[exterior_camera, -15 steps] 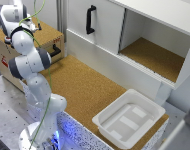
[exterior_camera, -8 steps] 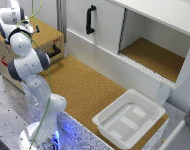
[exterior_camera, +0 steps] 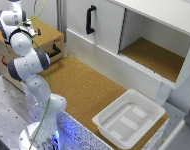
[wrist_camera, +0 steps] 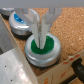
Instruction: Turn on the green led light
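In the wrist view, the green led light (wrist_camera: 50, 47) is a round green dome in a silver ring, set on the cork-topped box. My gripper (wrist_camera: 40, 42) hangs straight over it. The fingers are close together and their tips rest on the dome's near half. Nothing is held between them. Whether the green dome glows I cannot tell. In the exterior view the arm (exterior_camera: 25, 50) bends over the wooden box (exterior_camera: 51, 36) at that view's left, and it hides the gripper and the light.
A blue dome light (wrist_camera: 20, 21) sits right beside the green one. A white cabinet with a black handle (exterior_camera: 90, 19) and an open compartment (exterior_camera: 155, 55) stands behind the cork table. A white tray (exterior_camera: 120, 134) lies at the exterior view's lower right.
The upper arm has lowered slightly over the wooden box. Nothing else has moved.
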`<move>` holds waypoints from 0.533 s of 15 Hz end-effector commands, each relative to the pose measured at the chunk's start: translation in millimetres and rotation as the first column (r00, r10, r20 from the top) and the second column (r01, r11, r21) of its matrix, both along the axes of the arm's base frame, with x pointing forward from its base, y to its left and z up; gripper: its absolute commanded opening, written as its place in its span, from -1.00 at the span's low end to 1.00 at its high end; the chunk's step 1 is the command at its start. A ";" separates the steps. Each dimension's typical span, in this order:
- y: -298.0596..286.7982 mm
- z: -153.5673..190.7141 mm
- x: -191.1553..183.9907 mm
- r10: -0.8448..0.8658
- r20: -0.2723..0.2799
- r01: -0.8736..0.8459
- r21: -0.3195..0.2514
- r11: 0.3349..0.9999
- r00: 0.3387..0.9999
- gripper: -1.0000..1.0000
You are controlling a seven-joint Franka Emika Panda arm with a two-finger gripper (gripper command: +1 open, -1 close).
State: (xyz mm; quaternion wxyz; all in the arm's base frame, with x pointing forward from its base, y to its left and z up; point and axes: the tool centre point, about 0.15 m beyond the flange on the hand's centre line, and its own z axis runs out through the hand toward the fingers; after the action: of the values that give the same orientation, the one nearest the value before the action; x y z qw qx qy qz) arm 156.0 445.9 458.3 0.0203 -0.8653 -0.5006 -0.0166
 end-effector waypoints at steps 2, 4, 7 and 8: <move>-5.8 -51.5 3.7 -0.011 -0.130 0.014 0.026 1.000 0.991 -1.00; -9.5 -32.5 3.6 -0.021 -0.101 0.026 0.056 0.998 0.995 -1.00; -7.8 61.0 -6.0 -0.020 0.035 0.019 0.035 0.999 0.999 1.00; -5.2 91.5 -12.0 0.004 0.087 -0.005 0.018 1.000 0.996 1.00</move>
State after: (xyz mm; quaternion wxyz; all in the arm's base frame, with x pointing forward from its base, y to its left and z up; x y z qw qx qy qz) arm 157.2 445.9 459.1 0.0423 -0.8710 -0.4895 -0.0016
